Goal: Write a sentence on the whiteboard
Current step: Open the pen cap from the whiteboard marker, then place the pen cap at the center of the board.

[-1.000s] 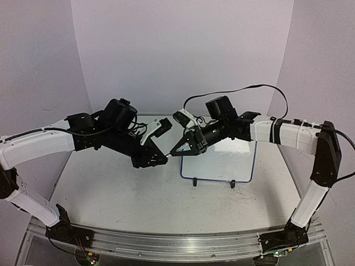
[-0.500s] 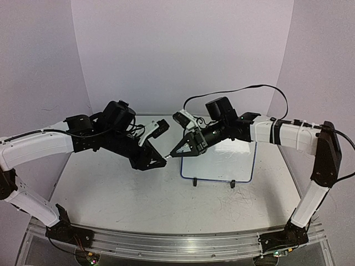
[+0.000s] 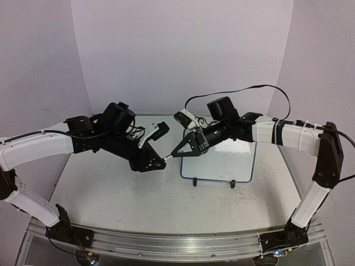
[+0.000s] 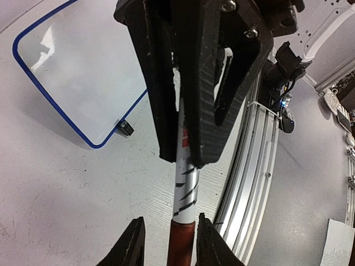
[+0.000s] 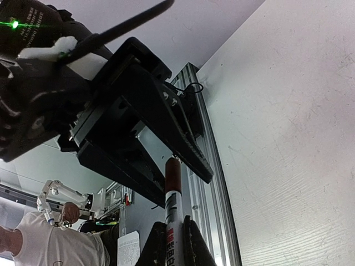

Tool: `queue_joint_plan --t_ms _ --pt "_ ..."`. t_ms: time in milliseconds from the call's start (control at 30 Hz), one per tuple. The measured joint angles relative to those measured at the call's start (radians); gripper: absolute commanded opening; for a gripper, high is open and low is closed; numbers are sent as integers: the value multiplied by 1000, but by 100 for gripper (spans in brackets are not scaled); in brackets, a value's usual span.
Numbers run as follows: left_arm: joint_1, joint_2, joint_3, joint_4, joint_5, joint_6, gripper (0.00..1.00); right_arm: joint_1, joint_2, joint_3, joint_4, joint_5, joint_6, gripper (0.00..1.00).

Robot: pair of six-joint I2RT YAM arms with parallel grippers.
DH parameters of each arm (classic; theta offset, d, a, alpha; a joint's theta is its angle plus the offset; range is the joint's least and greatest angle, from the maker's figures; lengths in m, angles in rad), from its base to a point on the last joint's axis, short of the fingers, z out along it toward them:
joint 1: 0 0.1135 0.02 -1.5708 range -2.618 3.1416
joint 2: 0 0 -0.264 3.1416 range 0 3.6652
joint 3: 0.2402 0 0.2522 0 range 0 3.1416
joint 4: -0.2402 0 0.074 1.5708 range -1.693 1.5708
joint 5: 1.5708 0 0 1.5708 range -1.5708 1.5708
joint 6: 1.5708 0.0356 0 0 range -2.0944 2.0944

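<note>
- While both arms hung above the surface (image 3: 122, 194), I watched the left hand (image 3: 164, 159) and the right hand (image 3: 173, 155) meet tip to tip in mid-air, just left of the whiteboard (image 3: 224, 165).
- The right hand was clamped on the marker (image 4: 184, 185). In the left wrist view its two black fingers (image 4: 158, 83) pinched the silver-white barrel from both sides. In its own wrist view the barrel rose straight up from between its fingertips.
- The marker's dark-red end (image 4: 180, 246) pointed at the left hand and sat between that hand's fingertips.
- The left hand stood narrowly parted around that end. One fingertip lay against it or just beside it, and a strip of the surface showed between the other fingertip and the end, so I read it as straddling rather than clamping.
- The whiteboard stood on the surface on its two black clip feet (image 3: 195, 181), to the right of the meeting hands and partly under the right forearm. I could not judge how far it leaned.
- The marker was up in the air, apart from the board and not touching it.
- From the left wrist camera the board showed beyond the right hand, with one rounded blue corner and one clip foot in view.
- The aluminium rail (image 3: 166, 244) ran along the near edge of the surface, with both arm bases on it.
</note>
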State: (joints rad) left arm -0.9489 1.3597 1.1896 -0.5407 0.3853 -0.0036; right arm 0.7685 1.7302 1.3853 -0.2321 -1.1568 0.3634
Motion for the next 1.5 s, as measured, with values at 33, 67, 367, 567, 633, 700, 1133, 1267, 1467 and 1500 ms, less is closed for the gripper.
queue_joint_plan --t_ms 33,67,367,567,633,700,1133,1267,1467,1500 --pt "0 0 -4 0 2 0 32 0 -1 0 0 0 0 0" --pt "0 -1 -8 -1 5 0 30 0 -3 0 0 0 0 0" --pt "-1 -3 -14 0 5 10 10 0 -5 0 1 3 0 0" --pt "-2 -4 -14 0 6 36 0 -2 -5 0 7 5 0 0" --pt "-2 -7 -18 4 5 46 0 -8 -7 -2 8 4 -4 0" --pt "-2 -13 -28 20 5 57 0 -12 -16 -11 12 5 -11 0" --pt "27 -106 -120 9 -52 108 0 -236 -256 -127 8 20 -83 0" --pt "54 -104 -143 32 -126 65 0 -265 -334 -127 -23 173 -102 0" --pt "101 37 -163 105 -384 -153 0 -271 -451 -121 -114 638 -135 0" --pt "109 78 -163 115 -412 -190 0 -271 -478 -121 -121 707 -135 0"
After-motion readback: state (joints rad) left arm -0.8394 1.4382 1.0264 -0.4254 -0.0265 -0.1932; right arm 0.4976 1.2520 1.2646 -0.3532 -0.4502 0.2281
